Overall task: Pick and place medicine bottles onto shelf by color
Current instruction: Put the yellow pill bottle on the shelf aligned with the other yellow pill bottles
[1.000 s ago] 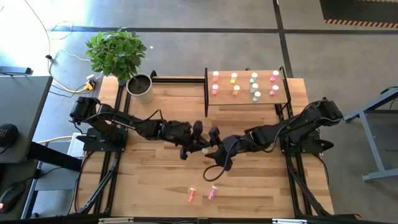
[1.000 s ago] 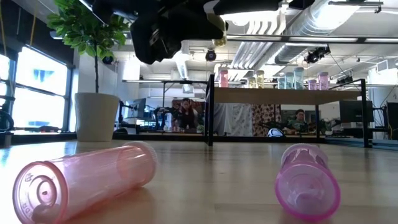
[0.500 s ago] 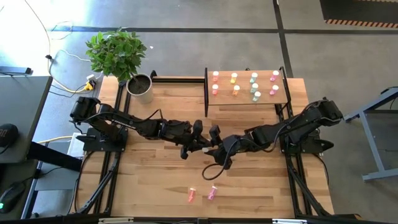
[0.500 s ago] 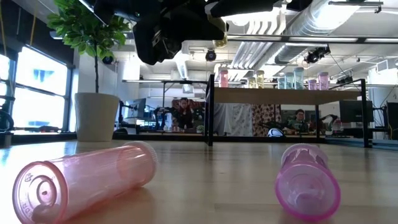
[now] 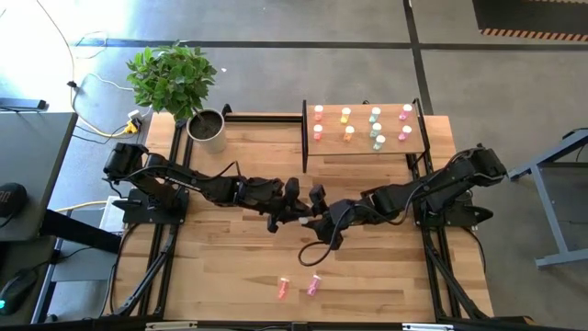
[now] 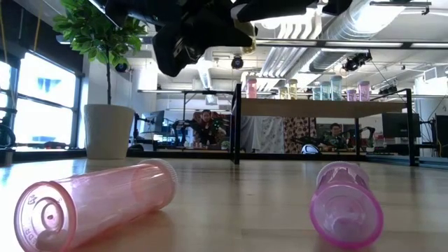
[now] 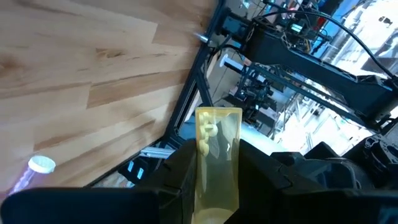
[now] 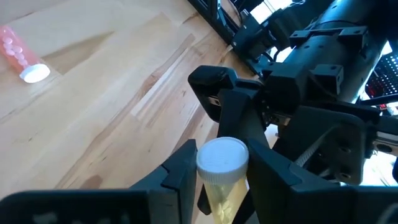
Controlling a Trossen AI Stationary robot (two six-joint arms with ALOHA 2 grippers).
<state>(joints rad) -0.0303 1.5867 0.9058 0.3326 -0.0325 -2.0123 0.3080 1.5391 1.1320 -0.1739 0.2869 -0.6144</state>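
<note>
**Shelf** (image 5: pixel 363 152): light-wood board in a black frame, at the far edge of the worktop (image 5: pixel 230 257). It carries nine medicine bottles in four colour columns, three of two and the pale green-white one of three:
- pink column (image 5: pixel 318 122), nearest the shelf's left post
- yellow column (image 5: pixel 347 124)
- pale green-white column (image 5: pixel 375 127), with the nearest bottle set slightly off line
- magenta column (image 5: pixel 405 123)

**Loose stock, near edge of worktop:** two bottles lying on their sides, close together but apart.
- pink bottle (image 6: pixel 94 201), clear-walled, base toward the low camera
- magenta bottle (image 6: pixel 344 203), lying to the right of the pink one in the low view

**In transit:** one yellow bottle (image 7: pixel 217 163), white-capped, held above mid-worktop between the two arms.
- left gripper (image 7: pixel 216 180): fingers narrowed on the bottle's lower body, yellow pills visible through the wall
- right gripper (image 8: pixel 221 171): fingers closed in on the cap end of the same bottle, one either side of the white lid

Both grippers have the bottle at once, which reads as a hand-over from the left arm to the right.

**Other items:** potted plant (image 5: pixel 175 81) in a grey pot at the far left corner; people visible in the room behind, not involved.

**Status (judged):**
- Nine bottles are shelved and sorted.
- One yellow bottle is midway and likely bound for the yellow column.
- Two bottles are left to pick.
</note>
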